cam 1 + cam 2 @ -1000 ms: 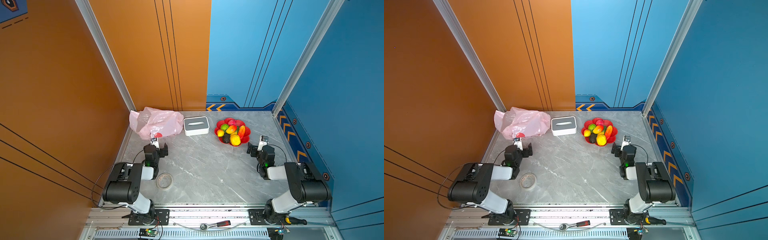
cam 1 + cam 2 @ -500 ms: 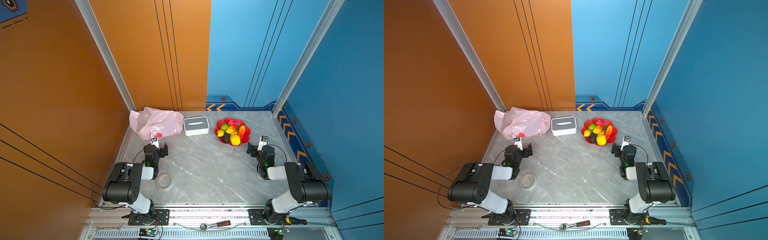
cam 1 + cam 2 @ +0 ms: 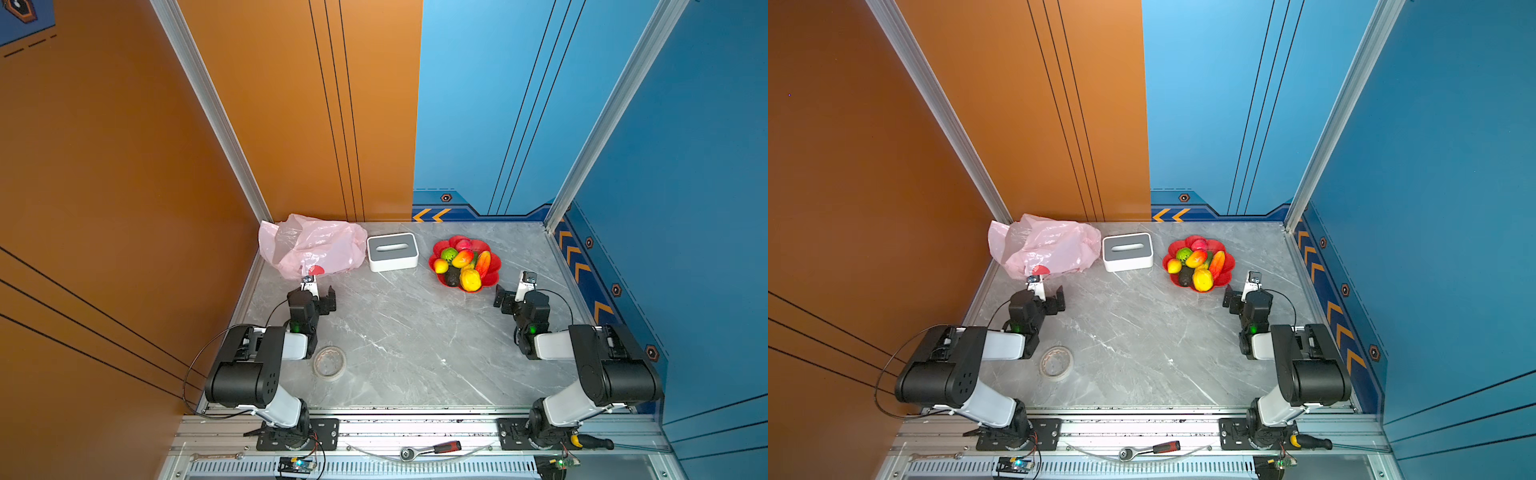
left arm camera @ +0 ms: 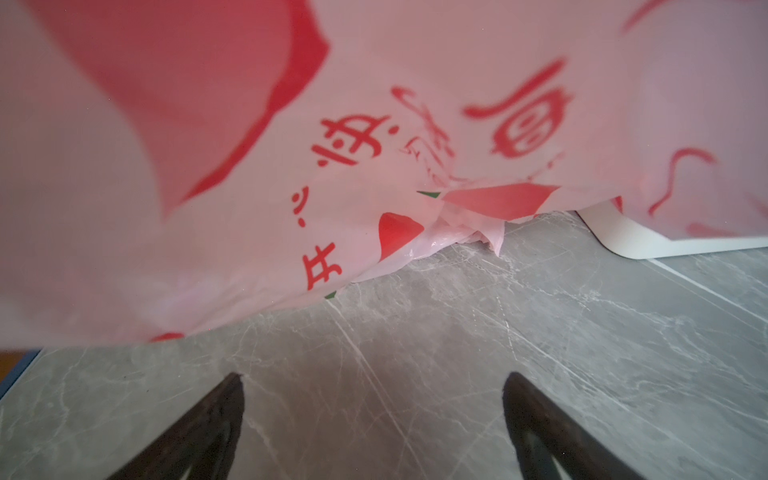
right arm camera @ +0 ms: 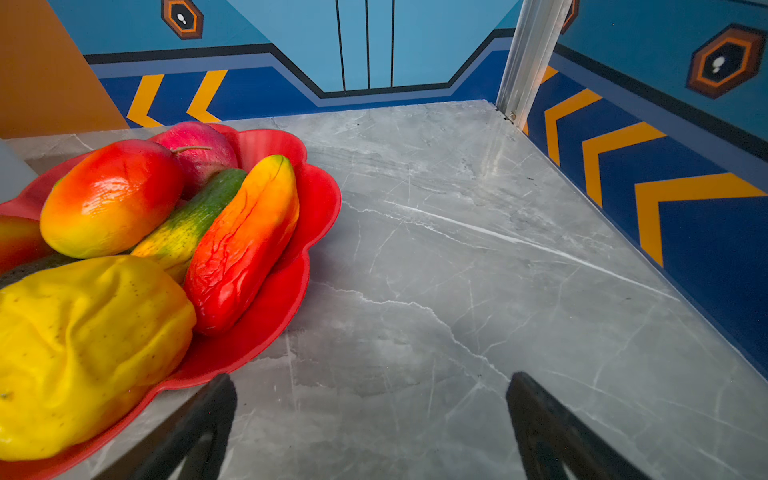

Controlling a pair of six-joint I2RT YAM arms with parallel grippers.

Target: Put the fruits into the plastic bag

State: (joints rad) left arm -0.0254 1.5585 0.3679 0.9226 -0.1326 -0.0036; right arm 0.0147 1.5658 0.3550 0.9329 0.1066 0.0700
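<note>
On the far right of the grey marbled surface (image 3: 415, 332), the fruits (image 3: 463, 264) lie heaped in a red flower-shaped dish (image 3: 494, 277). Noted in the heap: a large yellow piece (image 3: 470, 279) at the near edge, a dark avocado (image 3: 452, 276) touching it, a long orange-red piece (image 3: 483, 262) along the right rim, a yellow-red mango (image 3: 462, 258) in the middle, a small yellow-red one (image 3: 440, 265) at the left, and a green round one (image 3: 449, 253) and a pink-red one (image 3: 463, 243) toward the back. The right wrist view adds a green-and-yellow cucumber-like piece (image 5: 195, 216) wedged between the mango and the long piece. The plastic bag (image 3: 316, 247) lies crumpled in the far left corner against the orange wall, pale pink with red print, well apart from the dish. Between bag and dish stands a white-and-grey tissue box (image 3: 392, 251), just beside the bag. The left gripper (image 4: 372, 378) sits low over the surface just in front of the bag, its fingers (image 4: 199, 432) spread wide with nothing between them. The right gripper (image 5: 370, 378) sits just beside the near right rim of the dish, its fingers (image 5: 552, 432) likewise apart and empty. A roll of tape (image 3: 329, 362) lies flat near the left arm. On the metal rail at the front lie a red-handled ratchet (image 3: 432, 449) and a screwdriver (image 3: 590, 441).
</note>
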